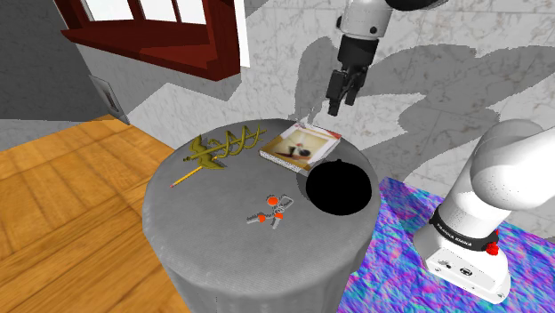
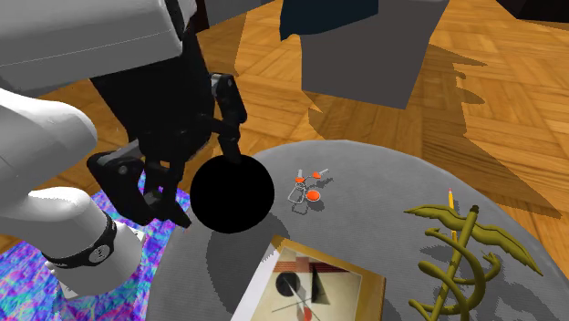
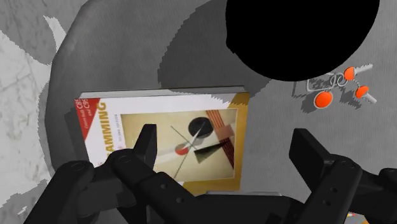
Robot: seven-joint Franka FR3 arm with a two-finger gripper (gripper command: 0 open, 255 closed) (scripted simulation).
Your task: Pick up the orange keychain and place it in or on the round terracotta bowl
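The orange keychain point(image 1: 269, 210) is a metal ring with small orange discs, lying flat on the round grey table point(image 1: 213, 227) near its middle. Beside it stands the round bowl point(image 1: 338, 187), drawn flat black. My black gripper point(image 1: 341, 105) hangs open and empty well above the table's far edge, over a book point(image 1: 301, 147). In the wrist view the gripper point(image 3: 226, 140) has the book point(image 3: 172, 133) below it, with the bowl point(image 3: 299, 32) and the keychain point(image 3: 334, 86) further off. From the second exterior view, the keychain point(image 2: 307, 187) lies just right of the bowl point(image 2: 232, 193), near the gripper point(image 2: 202, 182).
A twisted olive-gold ornament point(image 1: 222, 147) with a pencil point(image 1: 182, 178) lies at the shoulder view's left of the table. Around the table are a wooden floor point(image 1: 62, 204), a bright patterned rug point(image 1: 400, 267) and a marbled wall point(image 1: 285, 62).
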